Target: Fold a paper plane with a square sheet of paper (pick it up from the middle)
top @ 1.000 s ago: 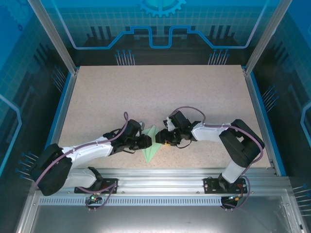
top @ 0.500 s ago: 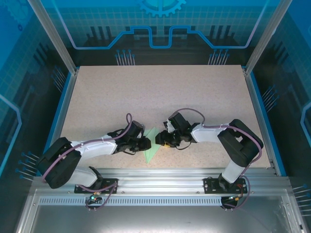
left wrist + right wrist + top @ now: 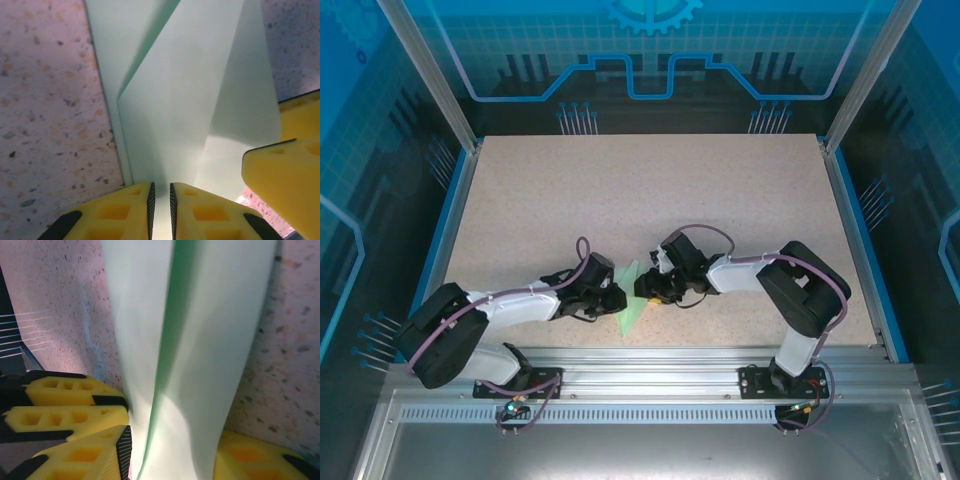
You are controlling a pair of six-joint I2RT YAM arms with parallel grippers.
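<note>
The pale mint-green paper, folded into a narrow pointed shape with a raised centre ridge, lies on the table near the front edge between the two arms. My left gripper reaches it from the left. In the left wrist view its fingers stand a thin slit apart over the paper. My right gripper comes in from the right. Its fingers stand apart on either side of the paper's ridge, not pressing on it. The two grippers nearly touch across the paper.
The speckled beige table stretches away behind the grippers, framed by blue rails and glass walls. The metal front rail lies just below the paper. A yellow finger of the right gripper crowds the left wrist view.
Both grippers have narrowed their jaws around the paper. The right gripper has slid a little left and the left arm has settled lower, with the paper squeezed narrower between them.
</note>
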